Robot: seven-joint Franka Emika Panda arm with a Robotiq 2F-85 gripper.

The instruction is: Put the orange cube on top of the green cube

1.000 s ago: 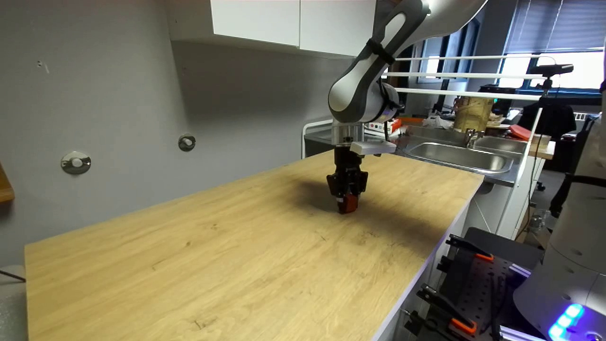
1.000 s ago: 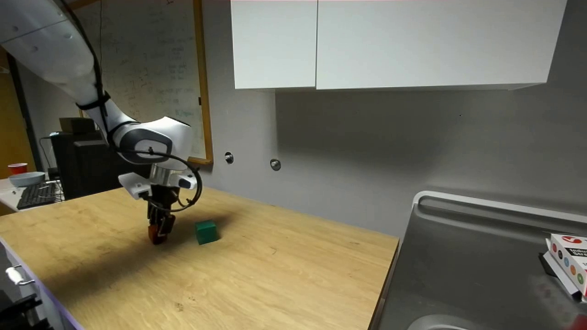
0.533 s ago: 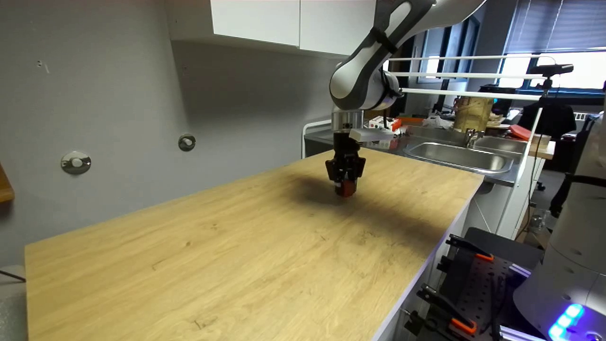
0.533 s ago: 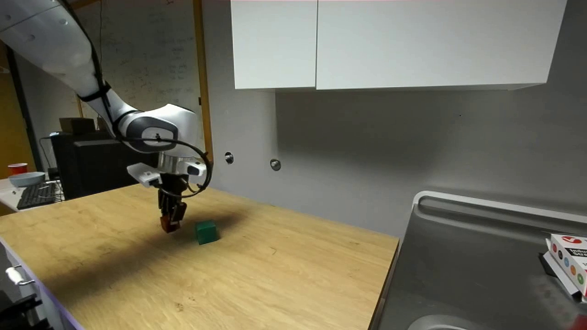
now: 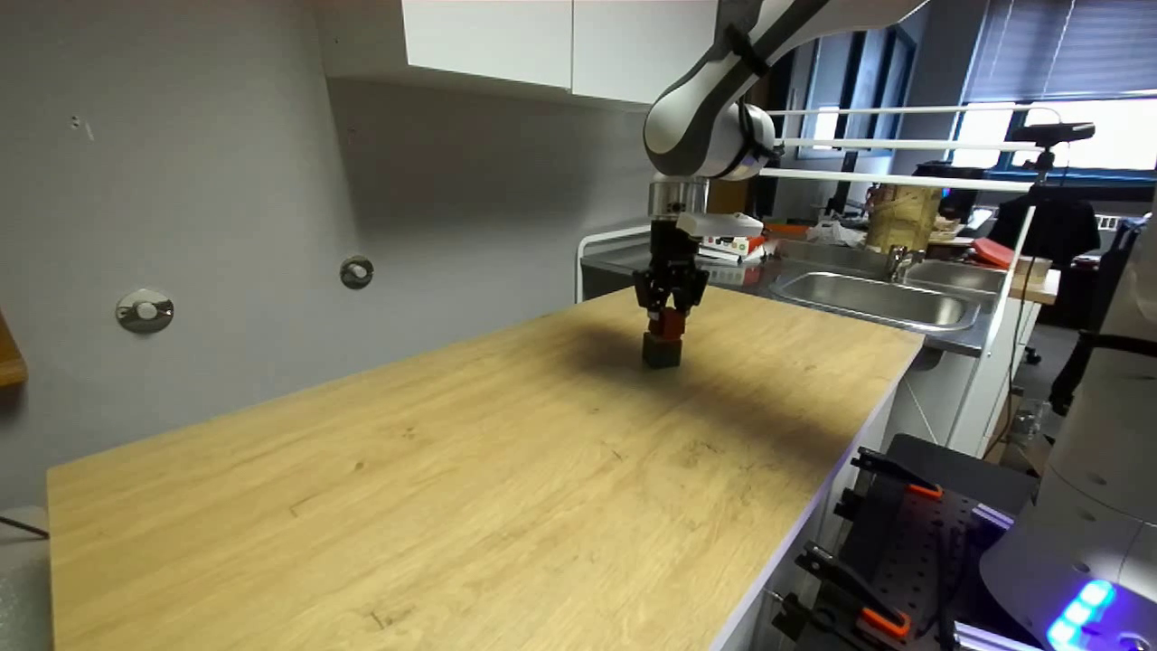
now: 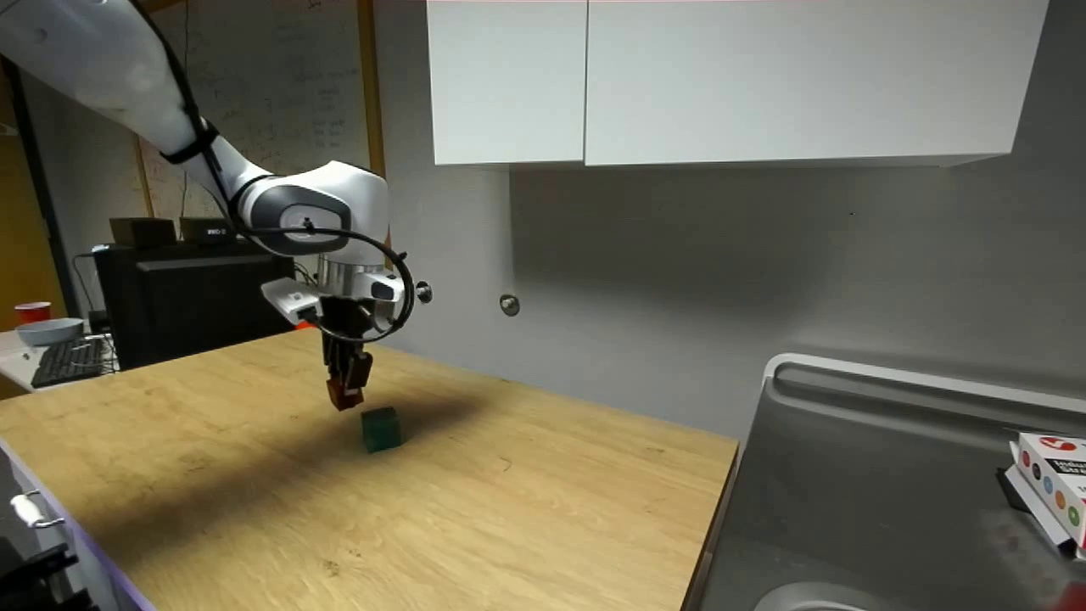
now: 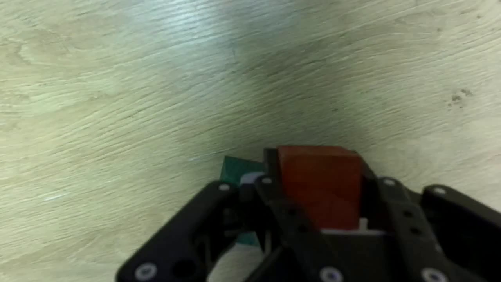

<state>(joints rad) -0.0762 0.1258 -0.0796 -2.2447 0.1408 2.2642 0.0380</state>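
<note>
Claw (image 7: pixel 319 168) clamped on orange cube (image 7: pixel 321 186) by opposite sides, aloft near green cube (image 6: pixel 382 430), not squarely over it. Probably light, stiff, hardly fragile; side-face hold suits stacking.

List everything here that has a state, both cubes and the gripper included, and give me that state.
Green cube: on the tabletop, nothing stacked on it
Orange cube: held off the tabletop, not yet on the green cube
Gripper: shut on the orange cube
Cabinet doors: shut
Base light: lit blue
Window blind: lowered partway
Red cup: upright
Whiteboard: written on
</note>
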